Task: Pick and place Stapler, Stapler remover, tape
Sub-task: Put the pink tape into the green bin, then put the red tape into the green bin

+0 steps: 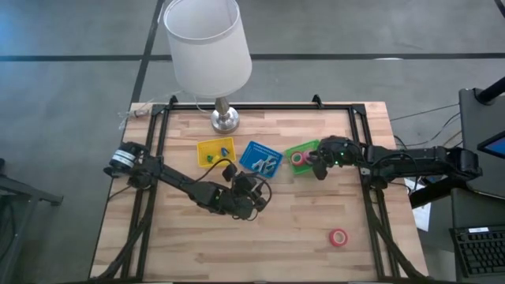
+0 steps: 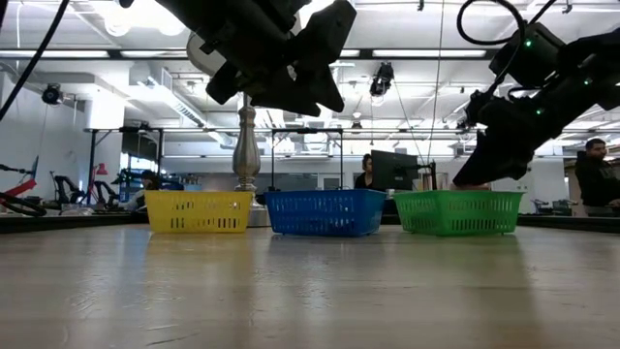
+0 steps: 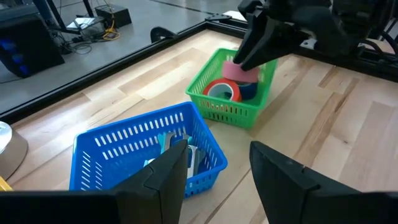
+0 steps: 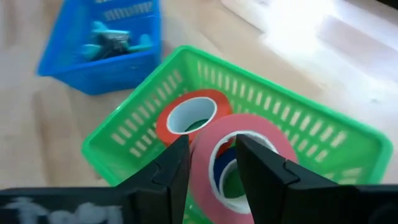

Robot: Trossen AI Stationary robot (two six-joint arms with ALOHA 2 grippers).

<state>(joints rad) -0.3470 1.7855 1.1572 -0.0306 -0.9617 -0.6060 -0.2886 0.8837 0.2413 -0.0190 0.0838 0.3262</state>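
High view, left to right: I see my left tool [image 1: 251, 197] hanging open and empty above the worktop [image 1: 260, 244] near the blue tray [image 1: 261, 157]. My right tool [image 4: 211, 165] pinches a pink tape roll [image 4: 239, 158] over the green tray [image 1: 302, 154]; another roll [image 1: 338, 237] lies well apart.
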